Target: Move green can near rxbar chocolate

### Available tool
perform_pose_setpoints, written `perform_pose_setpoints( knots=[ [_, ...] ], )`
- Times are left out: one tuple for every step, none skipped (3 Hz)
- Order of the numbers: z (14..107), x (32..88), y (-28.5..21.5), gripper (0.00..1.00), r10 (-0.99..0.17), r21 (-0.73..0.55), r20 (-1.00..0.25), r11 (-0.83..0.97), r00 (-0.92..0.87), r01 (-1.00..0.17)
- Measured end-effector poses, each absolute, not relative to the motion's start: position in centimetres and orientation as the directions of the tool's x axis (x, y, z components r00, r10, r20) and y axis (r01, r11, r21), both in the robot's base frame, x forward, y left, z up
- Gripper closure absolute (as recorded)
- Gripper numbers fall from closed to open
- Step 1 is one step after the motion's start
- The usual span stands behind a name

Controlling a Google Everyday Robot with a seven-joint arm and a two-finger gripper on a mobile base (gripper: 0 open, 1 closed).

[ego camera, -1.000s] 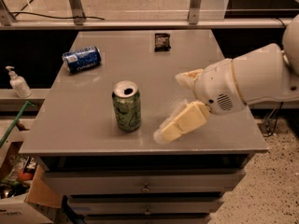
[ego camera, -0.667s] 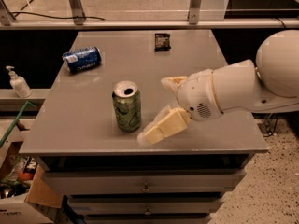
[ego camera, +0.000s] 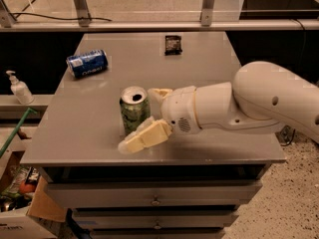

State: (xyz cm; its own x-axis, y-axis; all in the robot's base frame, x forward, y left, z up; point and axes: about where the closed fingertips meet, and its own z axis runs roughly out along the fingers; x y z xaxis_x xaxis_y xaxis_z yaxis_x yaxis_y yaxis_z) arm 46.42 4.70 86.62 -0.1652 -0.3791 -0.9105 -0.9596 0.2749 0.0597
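The gripper [ego camera: 139, 117] is spread wide, one finger on either side of the upright green can [ego camera: 133, 111], placed to clamp it, gripping nothing yet. Well beyond the can lies the rxbar chocolate [ego camera: 173, 44].

Green can [ego camera: 133, 114]: glossy aluminium, silver top. Gripper [ego camera: 139, 118] at green can, matt cream plastic fingers [ego camera: 147, 136] spread either side. Arm [ego camera: 259, 98]: smooth white plastic. Table [ego camera: 214, 73]: smooth matt grey. Rxbar [ego camera: 173, 44]: dark wrapper. Blue can [ego camera: 87, 63]: glossy metal.
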Motion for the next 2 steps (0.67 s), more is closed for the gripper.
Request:
perform_pose_setpoints(
  knots=[
    [86.42,47.55,6.57,0.18,-0.321,0.07,-0.932,0.291,-0.166,-0.954],
    [86.05,48.25,6.7,0.41,-0.294,0.08,-0.939,0.315,-0.178,-0.946]
  ],
)
